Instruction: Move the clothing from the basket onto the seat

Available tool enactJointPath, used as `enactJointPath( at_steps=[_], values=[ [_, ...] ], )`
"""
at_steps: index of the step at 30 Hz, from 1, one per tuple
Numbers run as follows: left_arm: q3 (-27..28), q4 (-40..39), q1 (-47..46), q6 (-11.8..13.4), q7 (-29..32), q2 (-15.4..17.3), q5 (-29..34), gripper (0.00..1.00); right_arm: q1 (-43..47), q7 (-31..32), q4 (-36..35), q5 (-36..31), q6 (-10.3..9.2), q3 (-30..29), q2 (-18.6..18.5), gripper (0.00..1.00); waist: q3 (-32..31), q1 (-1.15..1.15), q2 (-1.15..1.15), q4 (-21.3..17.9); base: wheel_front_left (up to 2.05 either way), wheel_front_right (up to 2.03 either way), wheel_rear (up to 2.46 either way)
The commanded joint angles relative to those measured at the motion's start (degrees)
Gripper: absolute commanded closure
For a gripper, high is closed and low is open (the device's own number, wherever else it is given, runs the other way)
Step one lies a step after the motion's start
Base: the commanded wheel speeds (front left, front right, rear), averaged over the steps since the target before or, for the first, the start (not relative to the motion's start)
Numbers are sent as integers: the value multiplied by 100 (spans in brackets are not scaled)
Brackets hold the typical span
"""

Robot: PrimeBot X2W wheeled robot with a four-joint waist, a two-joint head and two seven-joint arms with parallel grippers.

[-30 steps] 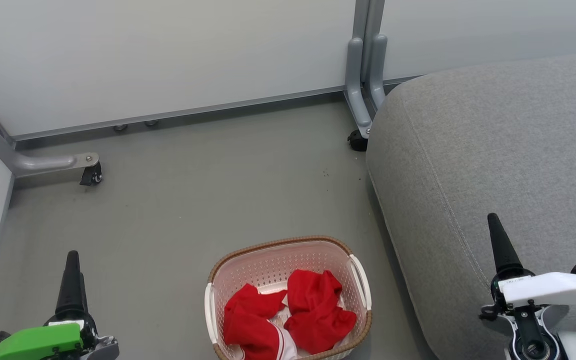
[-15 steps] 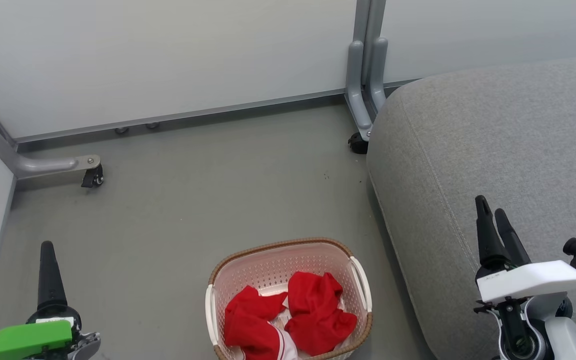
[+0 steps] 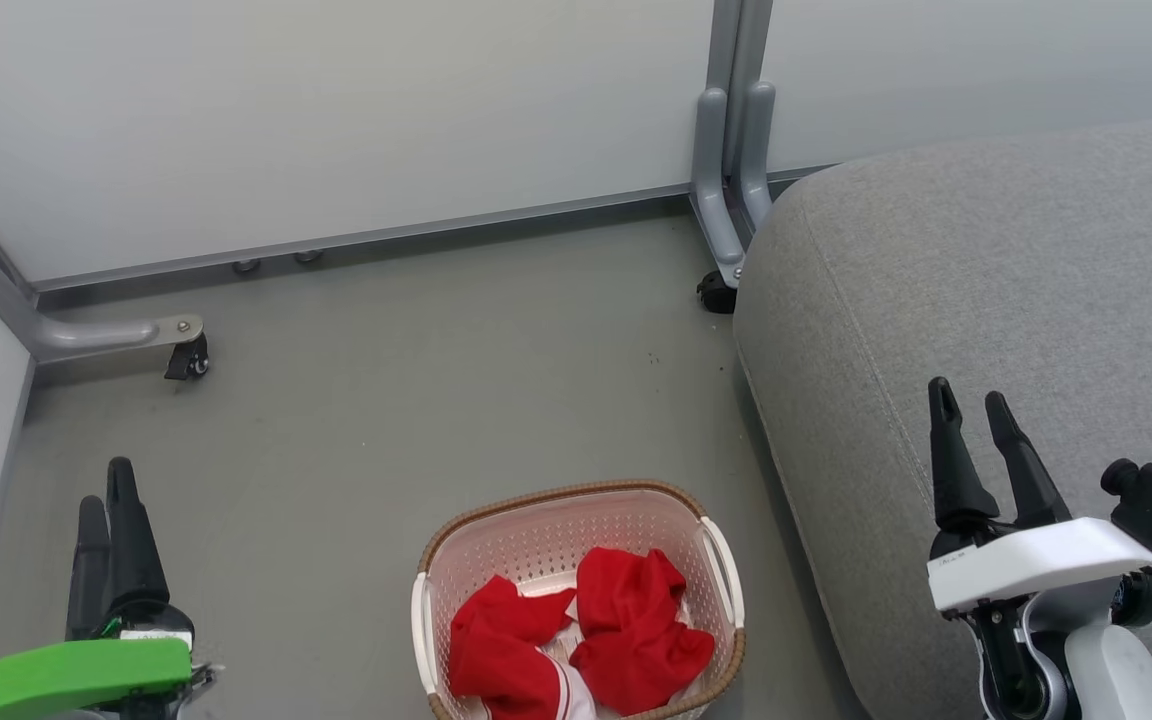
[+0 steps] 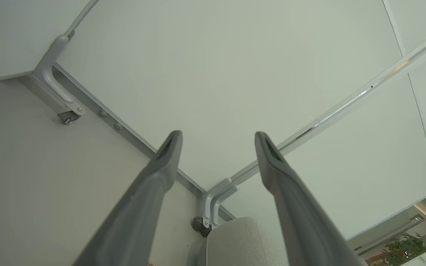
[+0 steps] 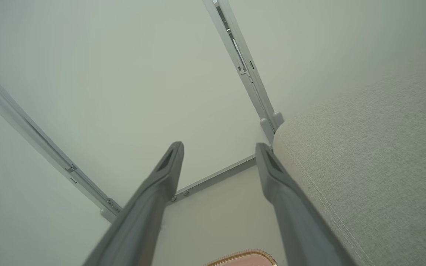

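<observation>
Found clothing (image 3: 581, 640) bunched inside basket (image 3: 546, 500), just left of seat (image 3: 986, 280). Logged basket's long axis as left-to-right. Noted left gripper (image 3: 106, 483) and right gripper (image 3: 966, 392) spread apart, empty, pointing forward.

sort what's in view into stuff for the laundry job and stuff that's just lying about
For the job:
red clothing, lying in the basket
basket, on the floor
grey seat, beside the basket

Just there:
wall panels
frame legs
castor
floor
</observation>
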Motion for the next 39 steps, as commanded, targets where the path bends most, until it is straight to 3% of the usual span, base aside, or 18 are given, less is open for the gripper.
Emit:
enactJointPath(
  at_steps=[1, 8, 15, 24, 39],
  values=[
    [-36, -147, 28, 39, -61, 41, 252, 0, -34, -70, -122, -251, 2, 37, -39, 0, -4, 0, 0, 0, 0, 0, 0],
    [-376, -478, 130, 234, -169, 44, 1194, 0, -12, -176, -247, -918, 2, 192, -66, 0, -17, 0, 0, 7, 0, 0, 0],
    [-865, -628, 218, 660, -279, 47, 2138, 0, 45, -287, -253, -1467, 2, 312, -76, 0, -36, 0, 0, 25, 0, 0, 0],
    [-1415, -618, 327, 963, -401, 49, 3120, 0, 110, -413, -149, -2010, 2, 488, -96, 0, -62, 0, 0, 28, 0, 0, 0],
    [-1885, -404, 434, 1153, -596, 53, 4242, 0, 167, -607, 13, -2819, 3, 691, -106, 0, -118, 0, 0, -6, 0, 0, 0]
  ],
)
